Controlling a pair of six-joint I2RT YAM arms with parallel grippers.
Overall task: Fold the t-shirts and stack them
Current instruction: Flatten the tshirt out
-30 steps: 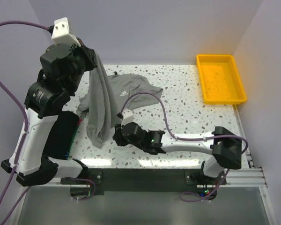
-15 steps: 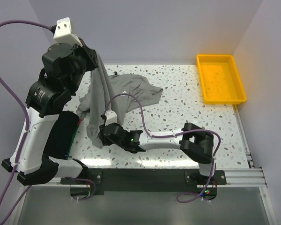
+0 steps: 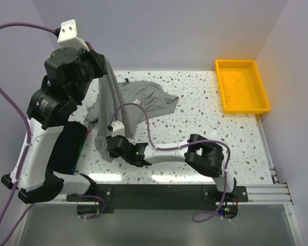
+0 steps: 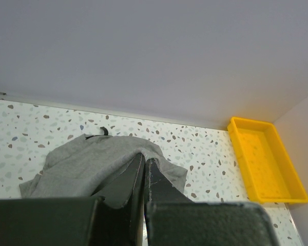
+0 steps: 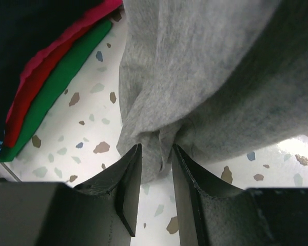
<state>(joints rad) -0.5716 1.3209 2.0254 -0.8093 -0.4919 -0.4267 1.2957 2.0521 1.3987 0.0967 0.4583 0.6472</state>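
Grey t-shirt hangs from my left claw, clenched on it; right claw stands parted around its lower edge. Yellow tray sits well apart.

Bright, even overhead light washes the speckled worktop, leaving white glare streaks along its near edge and only soft shadows, while the right gripper looms dark and soft-focused close to its wrist camera.

Open tabletop lies between grey shirt and tray.
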